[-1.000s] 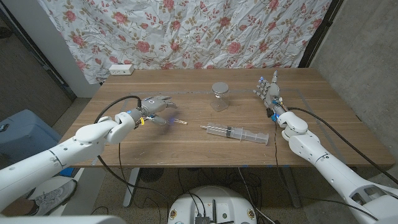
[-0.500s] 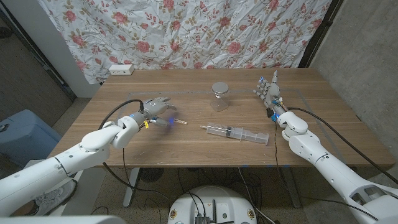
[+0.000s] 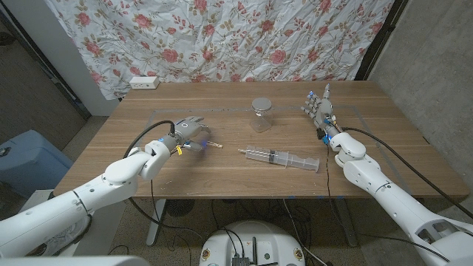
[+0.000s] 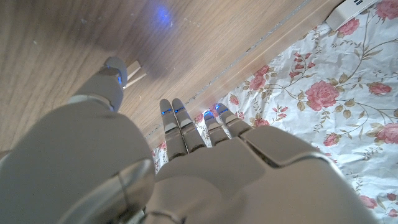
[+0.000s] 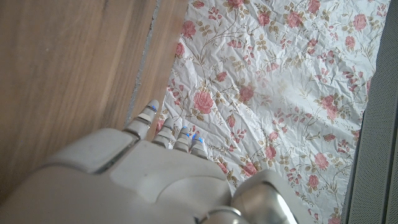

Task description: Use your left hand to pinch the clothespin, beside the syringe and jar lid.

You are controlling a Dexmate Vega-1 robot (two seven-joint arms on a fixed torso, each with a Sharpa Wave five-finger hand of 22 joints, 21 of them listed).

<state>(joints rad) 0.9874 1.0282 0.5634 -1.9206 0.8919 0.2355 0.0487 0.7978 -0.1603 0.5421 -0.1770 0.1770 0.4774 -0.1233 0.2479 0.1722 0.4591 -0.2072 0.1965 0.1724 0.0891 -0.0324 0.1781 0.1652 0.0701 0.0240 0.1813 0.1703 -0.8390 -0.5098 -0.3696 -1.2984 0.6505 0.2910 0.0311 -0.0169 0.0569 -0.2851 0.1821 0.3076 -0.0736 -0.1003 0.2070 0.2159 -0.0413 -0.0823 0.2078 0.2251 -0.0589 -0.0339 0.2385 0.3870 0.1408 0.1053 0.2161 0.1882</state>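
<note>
A small wooden clothespin (image 3: 213, 143) lies on the wooden table (image 3: 244, 177), left of centre. My left hand (image 3: 190, 131) hovers just to its left, fingers spread and reaching toward it, with nothing held. In the left wrist view the thumb tip (image 4: 113, 73) is right beside one end of the clothespin (image 4: 138, 70); I cannot tell whether they touch. A clear syringe (image 3: 279, 157) lies right of the clothespin. Behind it stands a small glass jar (image 3: 261, 114) with its lid on. My right hand (image 3: 319, 107) is held level above the right of the table, fingers pointing to the back, holding nothing.
A white power strip (image 3: 143, 82) lies at the table's far left corner. A floral cloth (image 3: 222, 37) hangs behind the table. A blue bin (image 3: 26, 159) stands on the floor to the left. A black cable (image 3: 137, 144) loops along my left arm.
My left arm has pushed further in over the table. The hand has edged right toward the clothespin and its fingers have curled slightly. The right hand, syringe and jar have not moved.
</note>
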